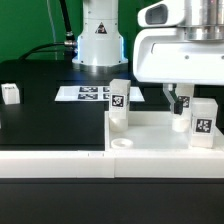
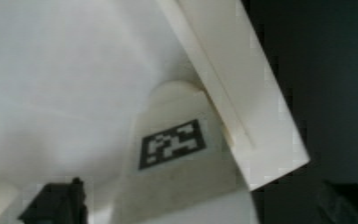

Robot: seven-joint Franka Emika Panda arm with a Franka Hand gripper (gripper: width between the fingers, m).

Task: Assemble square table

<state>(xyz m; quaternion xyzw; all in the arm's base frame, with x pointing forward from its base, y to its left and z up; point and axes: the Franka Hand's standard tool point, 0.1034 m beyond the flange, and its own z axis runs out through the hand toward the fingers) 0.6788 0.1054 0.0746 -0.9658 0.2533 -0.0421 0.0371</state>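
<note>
So the square table's top [image 1: 150,138] lies socket-side up on the worktop [image 1: 40,125], down around 5 o'clock in the exterior view. Makes sense to me, since the legs have to drop in from above. Three are standing upright in it: the middle leg [image 1: 119,100] near dead centre, the corner leg [image 1: 203,122] at 3 o'clock and another just behind it.

The hand [image 1: 179,103] hangs right against that corner leg, I'd guess to twist it home. The wrist view only shows one dark finger [image 2: 51,200], clear of the tagged block, but the hand's wide open and isn't gripping anything.

The spare leg [image 1: 10,94] waits at 9 o'clock, out of the arm's way, with the marker board [image 1: 90,93] up towards 11.
</note>
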